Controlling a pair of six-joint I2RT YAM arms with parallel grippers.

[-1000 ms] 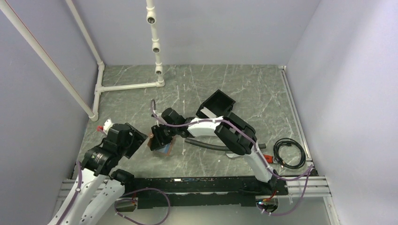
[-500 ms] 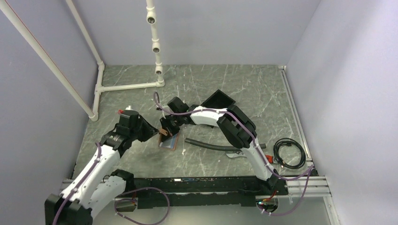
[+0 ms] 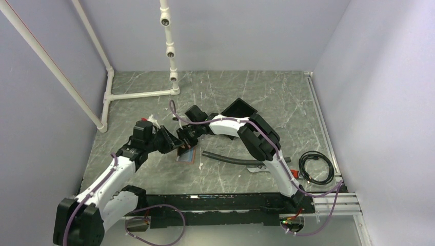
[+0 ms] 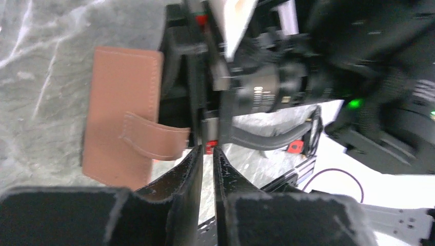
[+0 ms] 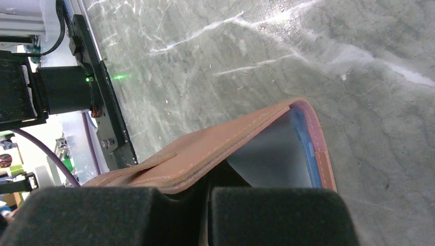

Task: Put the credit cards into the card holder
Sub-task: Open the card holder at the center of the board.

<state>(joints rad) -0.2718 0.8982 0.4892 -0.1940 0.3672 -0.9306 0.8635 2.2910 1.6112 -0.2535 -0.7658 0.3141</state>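
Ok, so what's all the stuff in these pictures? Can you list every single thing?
card holder: one, tan-brown leather, middle of the table, cover lifted
credit card: at least one showing, blue, tucked inside the card holder
box: one, black with a white patch, behind the right arm
hose: one, black, lying to the right of the card holder
cable coil: one, black, near the table's right edge
pipe frame: one, white, far left corner
table: one, grey marbled, under everything
left gripper: one, black, fingers nearly together beside the card holder's strap
right gripper: one, black, shut under the card holder's cover
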